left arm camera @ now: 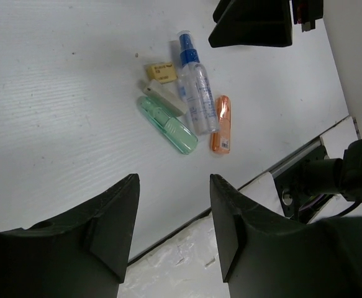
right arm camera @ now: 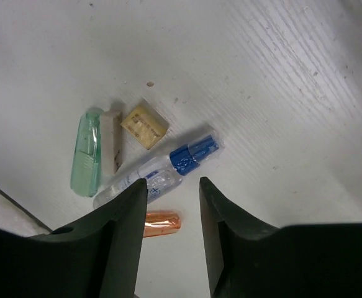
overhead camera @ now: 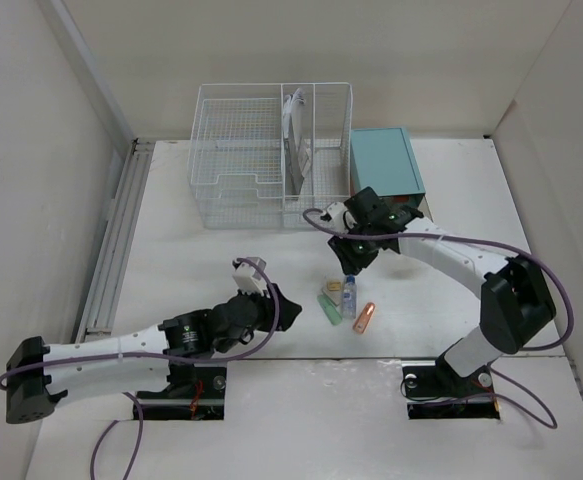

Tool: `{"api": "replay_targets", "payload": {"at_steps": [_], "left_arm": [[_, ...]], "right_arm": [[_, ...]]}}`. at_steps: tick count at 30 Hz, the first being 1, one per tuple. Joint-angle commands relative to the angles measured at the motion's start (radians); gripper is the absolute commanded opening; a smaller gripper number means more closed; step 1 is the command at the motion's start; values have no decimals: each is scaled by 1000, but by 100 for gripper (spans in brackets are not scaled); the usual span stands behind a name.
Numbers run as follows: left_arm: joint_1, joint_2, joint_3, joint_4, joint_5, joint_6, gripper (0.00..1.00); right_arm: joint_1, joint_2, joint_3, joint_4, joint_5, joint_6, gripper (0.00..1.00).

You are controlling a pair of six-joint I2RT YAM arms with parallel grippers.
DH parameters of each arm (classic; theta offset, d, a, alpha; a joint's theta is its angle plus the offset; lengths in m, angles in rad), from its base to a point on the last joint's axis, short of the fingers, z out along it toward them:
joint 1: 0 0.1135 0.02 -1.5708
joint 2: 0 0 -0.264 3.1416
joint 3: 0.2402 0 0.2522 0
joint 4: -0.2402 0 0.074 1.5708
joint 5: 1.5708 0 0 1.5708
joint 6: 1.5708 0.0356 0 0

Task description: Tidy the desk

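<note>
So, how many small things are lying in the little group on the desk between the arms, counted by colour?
Green: 1, translucent case
White: 1, small bar
Yellow: 1, small block
Clear with blue cap: 1, spray bottle
Orange: 1, small tube
Total: 5, all on the desk

No wording can be read. The small yellow block [left arm camera: 162, 70] carries a label with dark lettering too blurred to make out. The clear spray bottle [left arm camera: 196, 93] bears fine blue print, likewise illegible.
</note>
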Motion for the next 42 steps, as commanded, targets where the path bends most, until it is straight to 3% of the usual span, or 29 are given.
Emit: {"api": "replay_targets", "payload": {"at_steps": [1,3,5,19,42], "left_arm": [[-4,-62,-36,6,-21,-8,46],[-4,-81,-45,6,-32,-8,46],[-14,-95,-45,6,-32,-8,46],[-14,-104,-45,6,-41,24,46],[-14,-135,-16,18,-41,87,46]], "right_arm": [[-15,-41,47,-3,-15,189,45],[-15,-64,37,9,-2,236,49],[-15,-64,8,9,-5,271,63],[-45,-110,-185,133,-8,362,59],[-45,10,-185,184,-48,408,53]]}}
